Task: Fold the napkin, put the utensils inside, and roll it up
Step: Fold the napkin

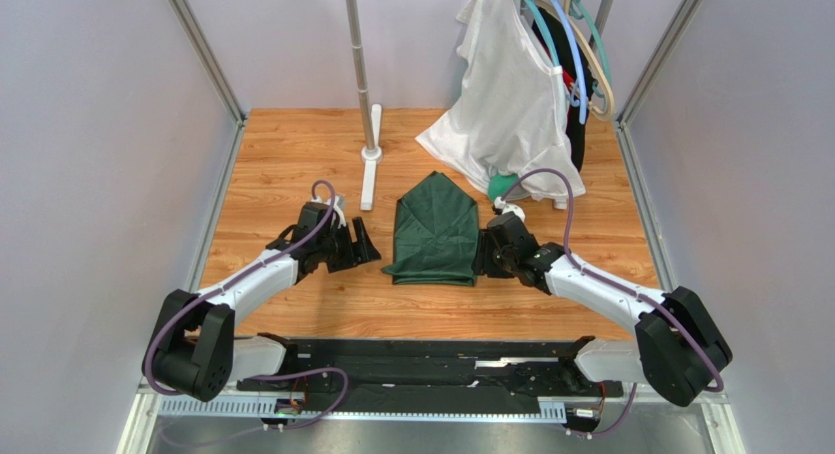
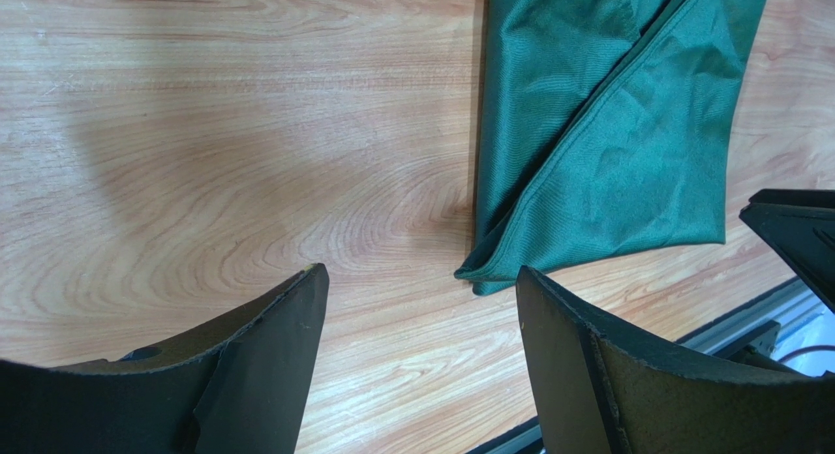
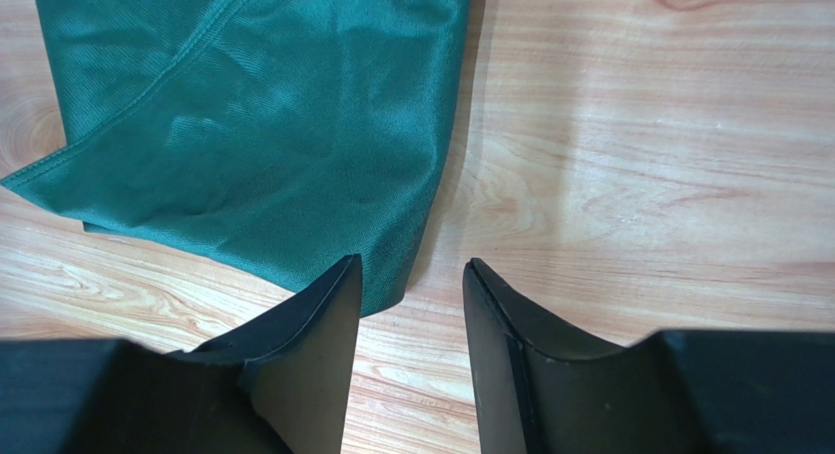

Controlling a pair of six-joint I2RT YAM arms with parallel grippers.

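The dark green napkin [image 1: 436,234] lies folded on the wooden table [image 1: 284,151], with a pointed far end and a straight near edge. My left gripper [image 1: 363,244] stands open just left of it; in the left wrist view the napkin's [image 2: 608,131] near left corner lies ahead of the right fingertip of that gripper [image 2: 421,270], with bare wood between the fingers. My right gripper [image 1: 482,258] sits at the napkin's near right corner. Its jaws [image 3: 412,260] stand partly open over bare wood, the napkin [image 3: 265,131] corner just beyond the left fingertip. No utensils are in view.
A white garment [image 1: 510,102] on hangers hangs at the back right, with a brighter green cloth [image 1: 500,187] under it. A metal pole on a white foot [image 1: 368,156] stands at the back centre. A black rail [image 1: 421,361] runs along the near edge. Grey walls flank the table.
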